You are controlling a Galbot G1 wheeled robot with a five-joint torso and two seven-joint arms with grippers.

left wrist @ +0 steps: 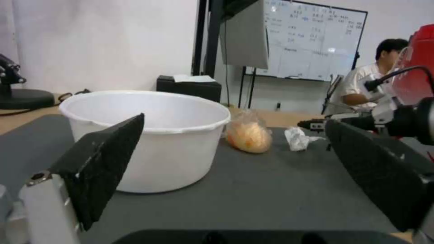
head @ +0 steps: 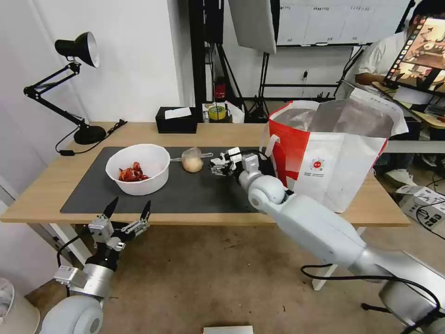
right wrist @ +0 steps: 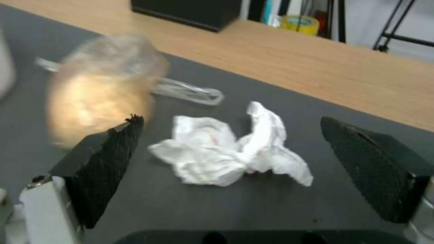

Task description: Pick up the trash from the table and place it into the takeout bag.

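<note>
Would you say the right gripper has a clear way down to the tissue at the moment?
Probably yes: the right gripper hangs open over the tissue, a finger on each side, nothing between. The bagged lump lies close beside one finger.

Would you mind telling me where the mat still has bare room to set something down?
The mat is bare along its near edge, from the bowl across to the right arm, and at its near left corner. It is crowded mid-mat: the clear bag, the tissue and the open right claw sit close together.
</note>
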